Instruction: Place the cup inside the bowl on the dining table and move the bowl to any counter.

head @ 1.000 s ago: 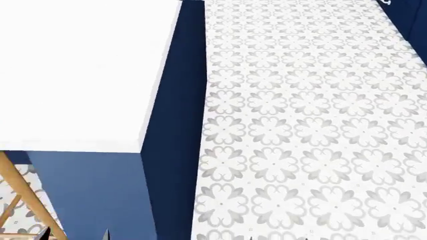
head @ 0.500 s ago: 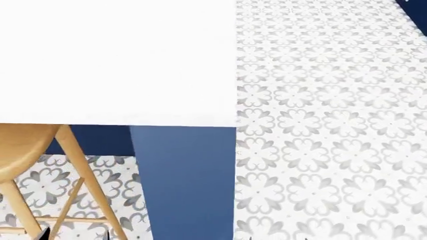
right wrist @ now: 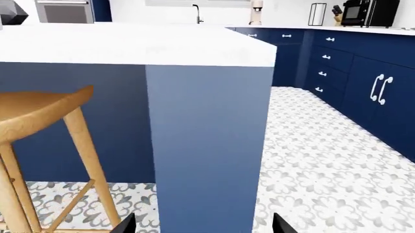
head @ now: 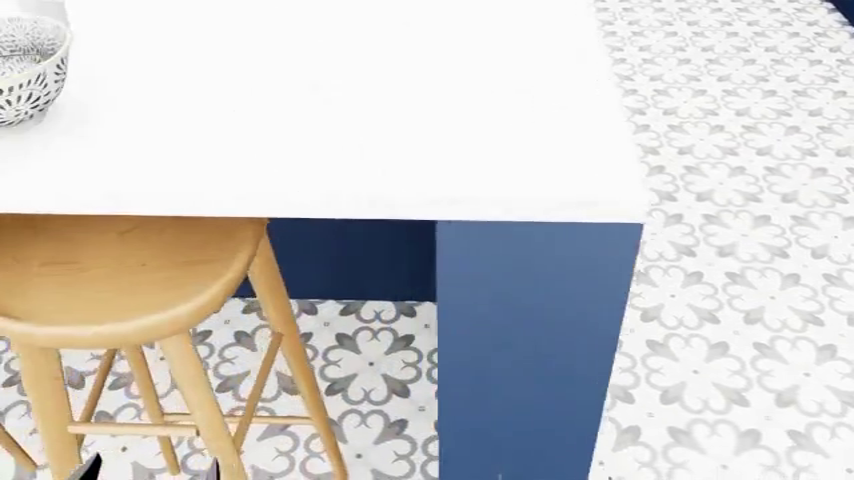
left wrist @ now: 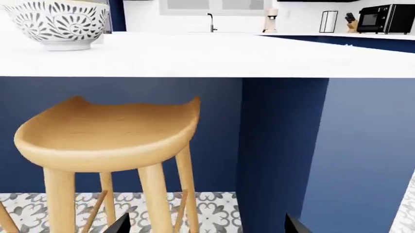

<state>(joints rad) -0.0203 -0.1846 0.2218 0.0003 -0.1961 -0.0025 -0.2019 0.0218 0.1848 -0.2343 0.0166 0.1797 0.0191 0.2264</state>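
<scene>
Where counter (head: 334,120) ends: one bowl (head: 27,68), one stool (head: 120,280).

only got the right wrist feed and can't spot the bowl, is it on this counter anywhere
Observer: Yes. The bowl stands on the counter, at the far left edge of the head view.
Operator: is the left gripper on it
Observer: No. The left gripper is open and low, facing the stool, below the countertop. The bowl sits free above.
</scene>
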